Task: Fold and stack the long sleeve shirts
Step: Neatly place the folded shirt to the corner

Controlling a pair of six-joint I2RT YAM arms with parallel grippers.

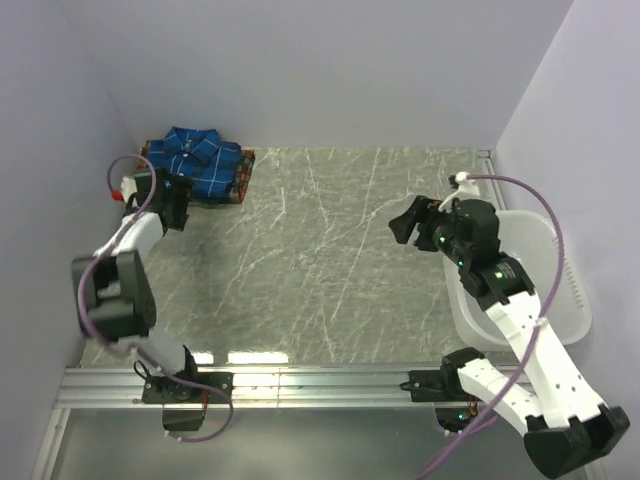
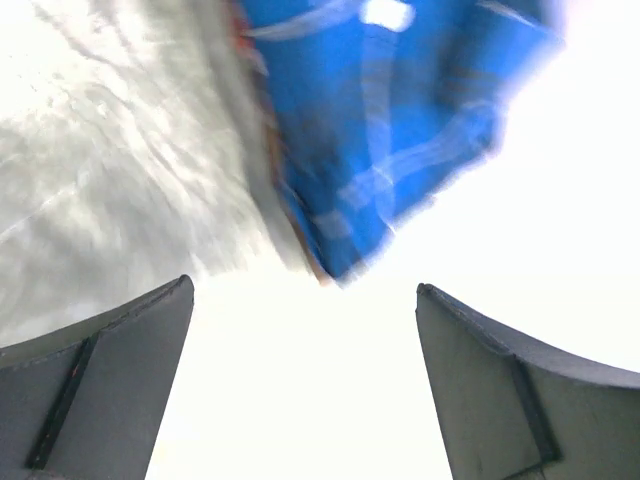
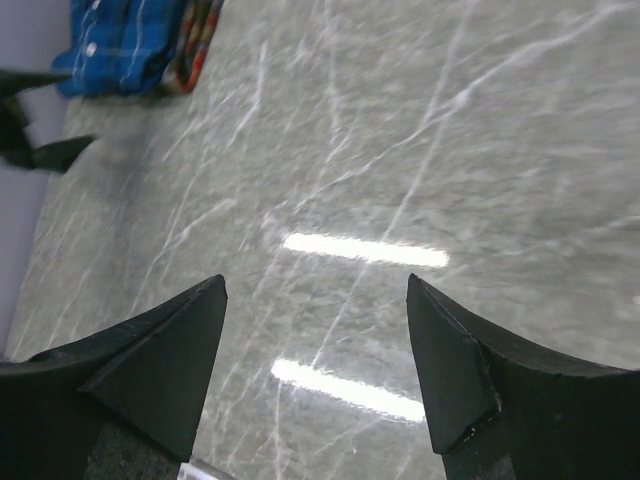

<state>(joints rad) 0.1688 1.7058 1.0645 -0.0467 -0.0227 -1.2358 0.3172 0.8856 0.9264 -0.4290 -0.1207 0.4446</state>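
Note:
The two long sleeve shirts lie folded and stacked in the table's far left corner. The blue plaid shirt (image 1: 203,162) is on top, and the red-orange plaid shirt (image 1: 245,178) shows only as an edge under it. My left gripper (image 1: 175,192) hangs open at the stack's near left side with nothing between its fingers. In the left wrist view the blue shirt (image 2: 400,130) is blurred just beyond the open left gripper (image 2: 303,295). My right gripper (image 1: 412,222) stands open over bare table at the right. The right wrist view has the right gripper (image 3: 315,285) empty, with the blue shirt (image 3: 125,45) and red-orange shirt (image 3: 195,45) far off.
A white plastic basket (image 1: 560,290) stands at the table's right edge beside my right arm. Lilac walls close in the left, back and right sides. The marbled grey tabletop (image 1: 320,260) stretches between the two arms.

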